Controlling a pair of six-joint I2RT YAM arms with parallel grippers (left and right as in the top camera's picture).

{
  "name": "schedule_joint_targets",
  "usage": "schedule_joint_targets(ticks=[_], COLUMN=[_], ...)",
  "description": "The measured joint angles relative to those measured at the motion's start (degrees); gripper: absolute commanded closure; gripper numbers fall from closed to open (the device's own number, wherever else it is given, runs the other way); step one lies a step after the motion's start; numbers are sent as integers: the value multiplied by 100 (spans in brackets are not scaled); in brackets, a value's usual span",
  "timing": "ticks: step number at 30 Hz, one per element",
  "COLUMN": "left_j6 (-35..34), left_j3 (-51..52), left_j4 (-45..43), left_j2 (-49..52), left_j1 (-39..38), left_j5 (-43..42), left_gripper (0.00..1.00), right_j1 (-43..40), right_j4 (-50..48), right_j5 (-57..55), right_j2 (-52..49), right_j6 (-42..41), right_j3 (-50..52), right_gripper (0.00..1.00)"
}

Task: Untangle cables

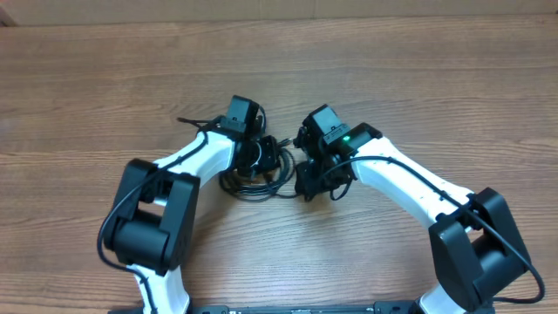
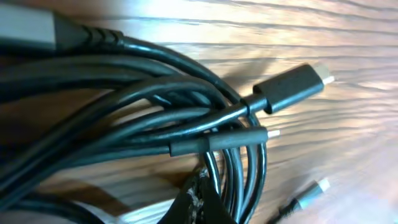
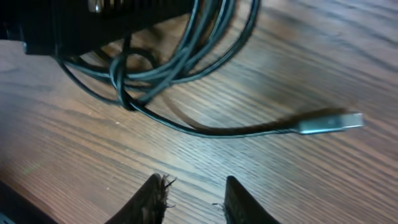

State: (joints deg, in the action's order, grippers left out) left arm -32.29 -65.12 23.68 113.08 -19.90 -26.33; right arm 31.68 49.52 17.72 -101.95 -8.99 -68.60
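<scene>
On the wooden worktop [image 1: 436,70] the left gripper [image 1: 252,155] reaches down into the right part of the cables [image 1: 255,181], which lie as a loose black coil about midway between the worktop's left and right edges, between the two arms. Its jaws are closed. In the left wrist view a dark fingertip [image 2: 198,202] sits against strands that run down beside it, and one may be pinched there, though the view is too close to be sure. The same view shows the cords overlapping in loops, with a black plug [image 2: 289,87] with a metal tip lying clear of the bundle toward the right. The right gripper [image 1: 316,183] is lowered just beside the coil's right side. In the right wrist view its two fingertips [image 3: 153,198] stand partly apart over bare wood with nothing between them. One thin cord runs out of the tangle to a silver plug [image 3: 329,122] lying flat on the worktop.
</scene>
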Motion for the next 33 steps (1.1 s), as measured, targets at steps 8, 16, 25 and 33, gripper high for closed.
schedule_joint_targets(ticks=[8, 16, 25, 33], left_j6=[-15, 330, 439, 494], left_j3=[-951, -3001, -3047, -2118], left_j4=[726, 3480, 4850, 3960], left_j2=[431, 483, 481, 492], left_j1=[0, 0, 96, 599], left_j5=[-284, 402, 2201, 2122], left_gripper=[96, 82, 61, 67], right_j1=[-466, -417, 304, 525], right_j4=[302, 319, -332, -1823], right_j5=[-13, 2, -122, -776], right_j2=[461, 820, 820, 813], right_j6=[267, 800, 1425, 1631], right_j3=[0, 0, 173, 1176], right_gripper=[65, 63, 60, 59])
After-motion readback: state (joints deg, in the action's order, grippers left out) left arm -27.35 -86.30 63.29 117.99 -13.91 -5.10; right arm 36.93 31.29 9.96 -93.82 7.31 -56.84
